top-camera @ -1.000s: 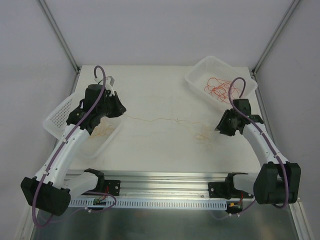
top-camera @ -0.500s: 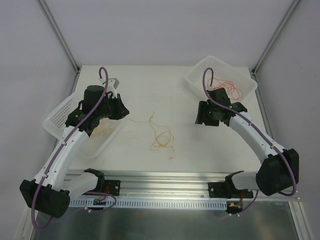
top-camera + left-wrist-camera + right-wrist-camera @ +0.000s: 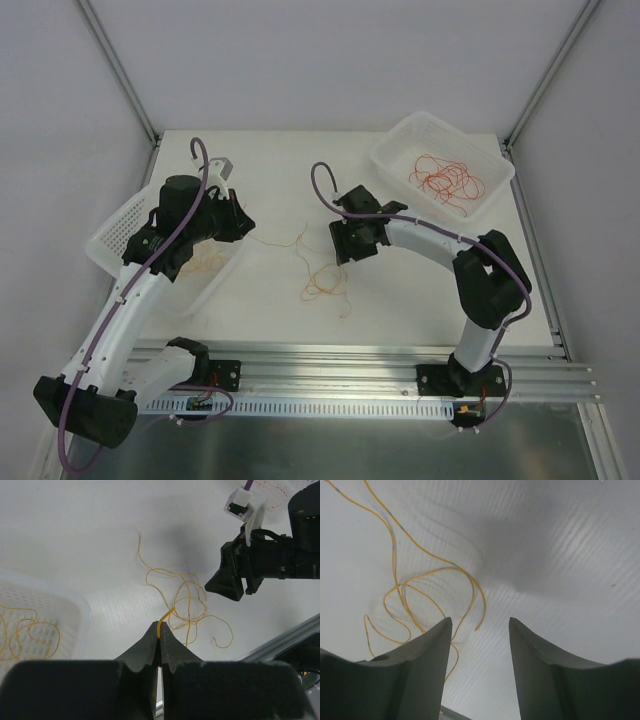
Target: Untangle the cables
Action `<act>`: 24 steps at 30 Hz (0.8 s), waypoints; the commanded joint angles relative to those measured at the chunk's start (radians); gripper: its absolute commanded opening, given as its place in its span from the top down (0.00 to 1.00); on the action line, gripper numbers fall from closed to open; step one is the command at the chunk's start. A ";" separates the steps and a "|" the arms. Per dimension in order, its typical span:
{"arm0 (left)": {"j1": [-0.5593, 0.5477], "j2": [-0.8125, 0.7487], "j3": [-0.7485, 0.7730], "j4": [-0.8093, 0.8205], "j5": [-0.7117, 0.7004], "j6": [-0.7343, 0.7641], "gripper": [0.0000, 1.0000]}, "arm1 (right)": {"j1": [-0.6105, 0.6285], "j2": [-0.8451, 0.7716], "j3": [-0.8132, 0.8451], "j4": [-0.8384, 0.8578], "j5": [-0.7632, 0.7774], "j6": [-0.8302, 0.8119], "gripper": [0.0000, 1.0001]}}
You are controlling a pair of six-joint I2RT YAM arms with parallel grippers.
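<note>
A loose tangle of thin yellow-orange cables (image 3: 322, 278) lies on the table's middle, also seen in the left wrist view (image 3: 188, 604). One strand runs from it up into my left gripper (image 3: 160, 631), which is shut on that yellow cable just right of the left basket (image 3: 244, 228). My right gripper (image 3: 342, 248) hovers just right of the tangle, its jaws open and empty (image 3: 480, 623); yellow loops (image 3: 420, 582) lie on the table beyond its left finger. Red-orange cables (image 3: 446, 176) rest in the right basket.
A white perforated basket (image 3: 120, 232) at the left holds yellow cables (image 3: 205, 262). Another white basket (image 3: 398, 140) sits at the back right. An aluminium rail (image 3: 330, 358) runs along the near table edge. Thick purple cables follow both arms.
My right arm has swung from the right side to the table's middle and its jaws have opened. The strand once stretched across has slackened into a tangle. The left gripper stays shut.
</note>
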 commanded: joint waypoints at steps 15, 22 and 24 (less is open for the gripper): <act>0.010 -0.042 -0.013 -0.019 -0.069 -0.015 1.00 | 0.046 0.167 0.077 0.143 0.096 -0.033 0.83; 0.013 -0.047 0.057 -0.109 -0.361 0.051 1.00 | -0.129 -0.130 0.005 0.000 0.250 -0.043 1.00; 0.014 -0.039 0.080 -0.138 -0.441 0.067 1.00 | -0.209 -0.222 0.011 -0.079 0.241 -0.043 0.99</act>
